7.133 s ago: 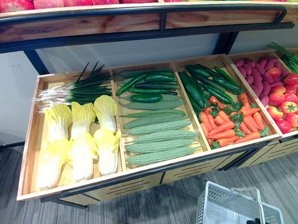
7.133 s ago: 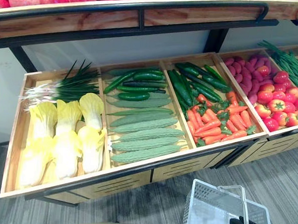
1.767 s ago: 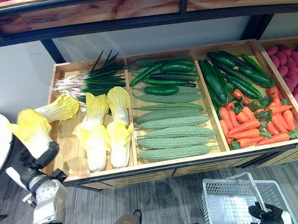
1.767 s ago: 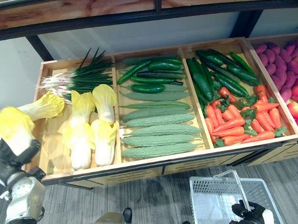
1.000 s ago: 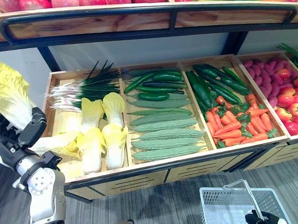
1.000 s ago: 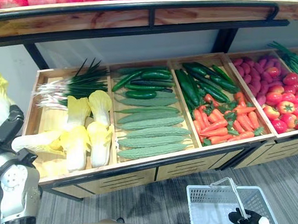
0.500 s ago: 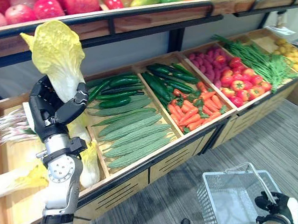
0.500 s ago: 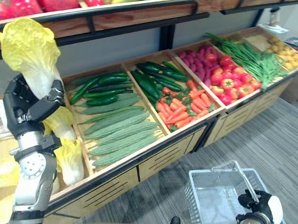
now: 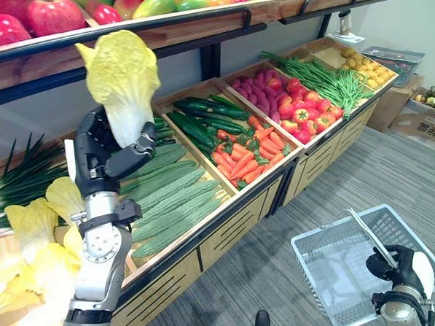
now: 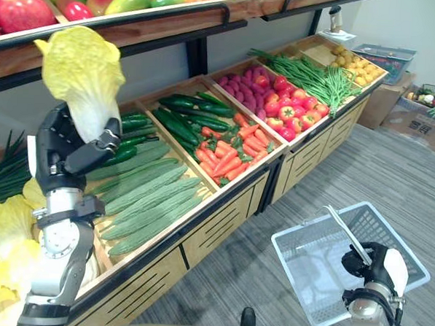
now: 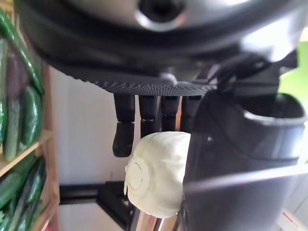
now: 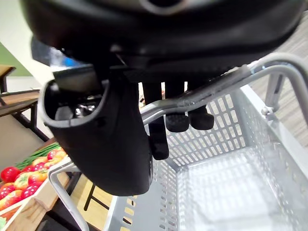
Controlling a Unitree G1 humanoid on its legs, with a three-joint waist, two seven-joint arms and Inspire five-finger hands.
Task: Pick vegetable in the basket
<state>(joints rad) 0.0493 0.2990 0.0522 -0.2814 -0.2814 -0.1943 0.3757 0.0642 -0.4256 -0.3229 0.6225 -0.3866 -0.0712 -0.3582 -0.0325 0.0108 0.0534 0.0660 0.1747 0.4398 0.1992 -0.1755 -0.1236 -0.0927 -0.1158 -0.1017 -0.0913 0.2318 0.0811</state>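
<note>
No readable text, numbers or labels anywhere. A small white card (image 9: 346,38) stood at the far back corner of the wooden stand (image 9: 244,215), but its print was too small to make out. The basket (image 9: 328,278) showed no legible marking.

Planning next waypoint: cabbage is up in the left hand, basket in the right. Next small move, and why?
Probably swing the left hand right and down toward the basket. Its fingers are curled round the cabbage, held high above the vegetable stand, far from the basket, which the right hand holds by its handle low on the right. The basket looks empty.
</note>
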